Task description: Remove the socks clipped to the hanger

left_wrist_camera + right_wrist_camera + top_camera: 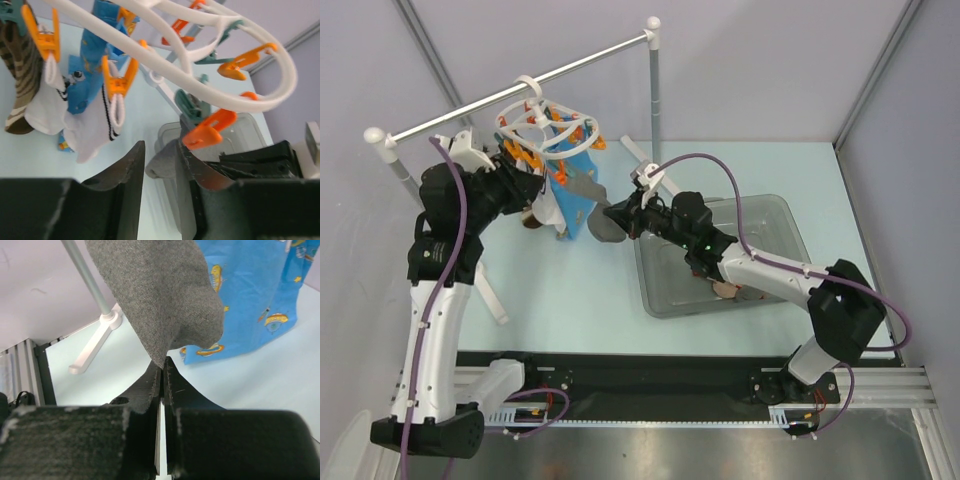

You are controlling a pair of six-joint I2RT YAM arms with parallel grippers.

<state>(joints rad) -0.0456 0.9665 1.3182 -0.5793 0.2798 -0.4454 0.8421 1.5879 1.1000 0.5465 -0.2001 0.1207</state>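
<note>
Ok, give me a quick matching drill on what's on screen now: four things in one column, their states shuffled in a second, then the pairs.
1. grey sock
2. white sock with black stripes
3. left gripper
4. clear bin

A. open, nothing in it
B. hangs from an orange clip
C. pinched in the right gripper
D. on the table, under the right arm

Pairs: 1-C, 2-B, 3-A, 4-D

Clear bin on pale-blue table
</note>
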